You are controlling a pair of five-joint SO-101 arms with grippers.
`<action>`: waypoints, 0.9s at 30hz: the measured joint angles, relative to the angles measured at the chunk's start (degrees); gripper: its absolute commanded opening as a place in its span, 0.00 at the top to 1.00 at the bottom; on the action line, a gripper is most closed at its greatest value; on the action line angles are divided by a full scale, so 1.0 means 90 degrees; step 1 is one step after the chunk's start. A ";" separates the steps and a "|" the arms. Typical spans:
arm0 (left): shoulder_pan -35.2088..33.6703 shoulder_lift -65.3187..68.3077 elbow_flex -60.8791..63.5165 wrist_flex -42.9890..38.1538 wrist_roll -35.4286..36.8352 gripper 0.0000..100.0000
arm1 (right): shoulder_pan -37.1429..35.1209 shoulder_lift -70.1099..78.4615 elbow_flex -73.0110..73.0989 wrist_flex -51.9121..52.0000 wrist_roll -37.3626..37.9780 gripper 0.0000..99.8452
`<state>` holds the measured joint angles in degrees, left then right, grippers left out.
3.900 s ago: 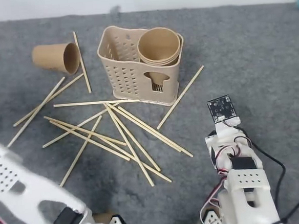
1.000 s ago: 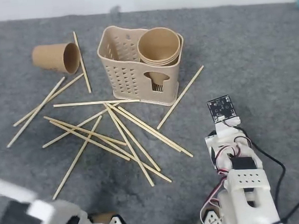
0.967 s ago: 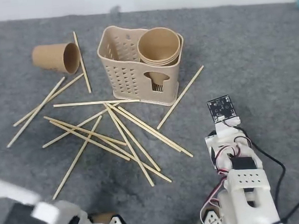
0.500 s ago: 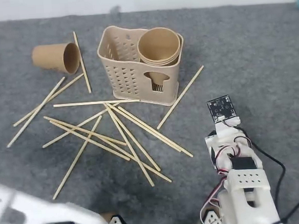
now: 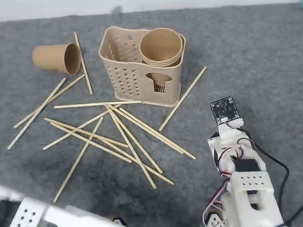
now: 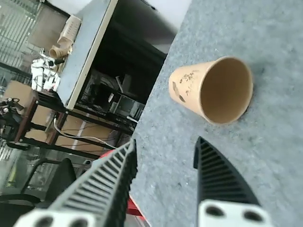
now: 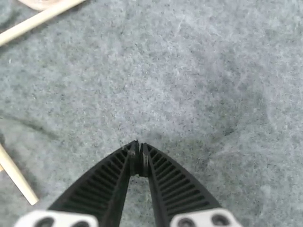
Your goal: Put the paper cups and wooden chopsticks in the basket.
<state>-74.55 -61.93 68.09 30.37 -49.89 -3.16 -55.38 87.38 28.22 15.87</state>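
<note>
Fingers [image 6: 109, 179] of left gripper [image 6: 165, 141] spread, right gripper [image 7: 138, 147] pressed together, both empty. Tan paper cup [image 5: 57, 58] on its side far left, mouth toward beige perforated basket [image 5: 127, 68] holding nested cups [image 5: 161, 46]; pale wooden chopsticks [image 5: 106, 137] scattered nearer on bench [image 5: 272, 58].

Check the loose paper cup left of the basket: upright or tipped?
Tipped. The paper cup lies on its side on the grey mat, mouth facing the basket; the left wrist view looks into its empty inside.

Stacked cups [image 5: 161, 46] fill the right half of the basket [image 5: 127, 68]; chopsticks [image 5: 96, 104] lie scattered.
</note>
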 measured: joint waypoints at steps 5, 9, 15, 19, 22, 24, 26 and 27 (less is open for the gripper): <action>-0.0068 0.0313 0.0039 -0.0713 -0.0029 0.80 | 0.0000 0.0000 0.0010 0.0000 0.0000 0.99; -0.0117 0.0821 0.0039 -0.1250 -0.0186 0.80 | 0.0000 0.0000 0.0098 0.0000 0.0000 0.99; -0.0059 0.1504 0.0039 -0.1846 -0.0391 0.80 | 0.0000 0.0000 0.0098 0.0000 0.0000 0.99; 0.0039 0.2051 0.0029 -0.2168 -0.0400 0.80 | 0.0000 0.0000 0.0098 0.0000 0.0000 0.99; 0.0088 0.2569 -0.0147 -0.2208 -0.0400 0.80 | 0.0000 0.0000 0.0098 0.0000 0.0000 0.99; 0.0117 0.2989 -0.0352 -0.2247 -0.0400 0.80 | 0.0000 0.0000 0.0098 0.0000 0.0000 0.99; 0.0176 0.3399 -0.0596 -0.2256 -0.0400 0.80 | 0.0000 0.0000 0.0098 0.0000 0.0000 0.99; 0.0205 0.3595 -0.0723 -0.2276 -0.0400 0.80 | 0.0000 0.0000 0.0098 0.0000 0.0000 0.99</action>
<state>-72.70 -29.58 61.58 9.89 -53.49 -3.16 -55.38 88.26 28.22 15.87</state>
